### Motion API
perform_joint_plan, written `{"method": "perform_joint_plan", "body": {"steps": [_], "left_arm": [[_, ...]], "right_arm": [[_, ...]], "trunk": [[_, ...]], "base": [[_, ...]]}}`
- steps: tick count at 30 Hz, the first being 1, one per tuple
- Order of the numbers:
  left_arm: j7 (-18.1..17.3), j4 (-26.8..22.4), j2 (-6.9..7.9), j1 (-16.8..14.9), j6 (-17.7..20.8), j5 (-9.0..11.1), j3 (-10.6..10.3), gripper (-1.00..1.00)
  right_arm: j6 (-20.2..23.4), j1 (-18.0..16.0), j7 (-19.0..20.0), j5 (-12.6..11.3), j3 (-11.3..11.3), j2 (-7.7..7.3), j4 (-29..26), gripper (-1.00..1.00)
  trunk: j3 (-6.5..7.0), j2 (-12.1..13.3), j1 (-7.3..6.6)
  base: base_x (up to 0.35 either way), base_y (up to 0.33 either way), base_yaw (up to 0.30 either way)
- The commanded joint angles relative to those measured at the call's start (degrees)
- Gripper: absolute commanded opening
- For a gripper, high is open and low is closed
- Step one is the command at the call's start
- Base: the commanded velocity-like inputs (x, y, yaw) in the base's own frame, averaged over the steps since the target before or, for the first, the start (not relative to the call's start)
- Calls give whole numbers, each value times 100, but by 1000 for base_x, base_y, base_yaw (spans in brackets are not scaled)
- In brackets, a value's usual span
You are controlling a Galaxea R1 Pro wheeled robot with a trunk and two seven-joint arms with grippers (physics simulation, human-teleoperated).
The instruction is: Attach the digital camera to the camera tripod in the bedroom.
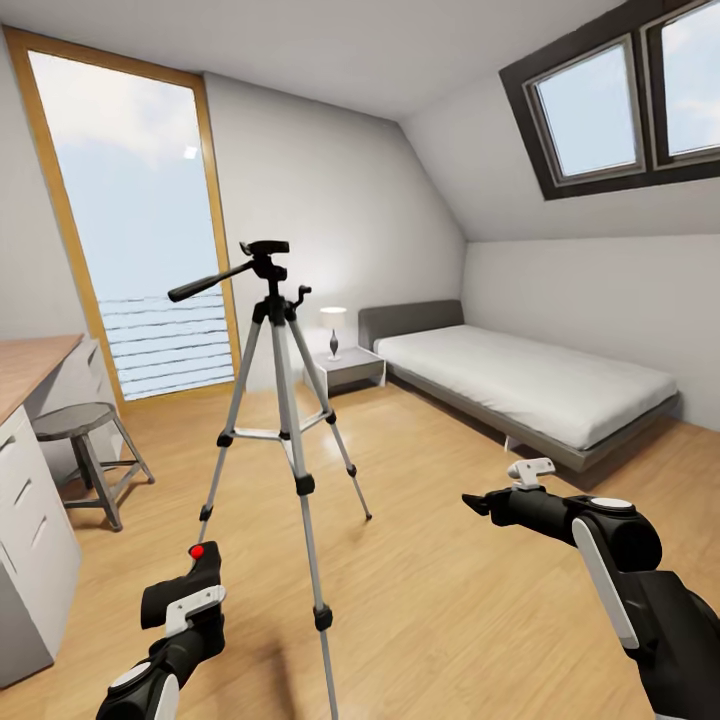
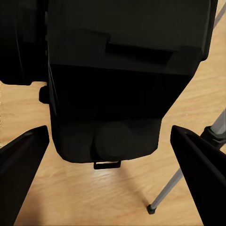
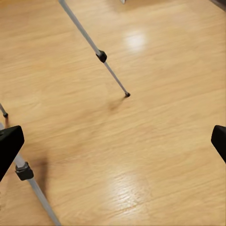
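- Centre of the bedroom floor [image 1: 450,590]: camera tripod [image 1: 283,400] stands with legs spread, black head empty, pan handle pointing to 9 o'clock.
- Low at 7 o'clock from the tripod: left gripper [image 1: 195,590] holds the digital camera [image 2: 122,80], red button up; fingers [image 2: 23,165] stand apart either side of the body, contact unclear.
- Camera is well below the head; a lift is likely needed.
- At 4 o'clock: right gripper [image 1: 478,503] spread wide, holding nothing, probably free to steady a leg.
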Motion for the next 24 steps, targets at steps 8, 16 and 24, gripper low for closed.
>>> {"method": "perform_joint_plan", "body": {"steps": [8,16,24], "left_arm": [[14,-8,-5,-4,31,13,13,-100],[14,-8,-3,-4,31,12,16,-100],[14,-8,1,-4,31,12,22,-100]], "right_arm": [[242,-11,-9,-34,-5,3,-3,100],[321,-22,-12,-35,1,6,-3,100],[321,-24,-16,-35,3,14,-3,100]], "trunk": [[67,319,-177],[140,640,-353],[213,961,-529]], "base": [[0,0,0],[0,0,0],[0,0,0]]}}
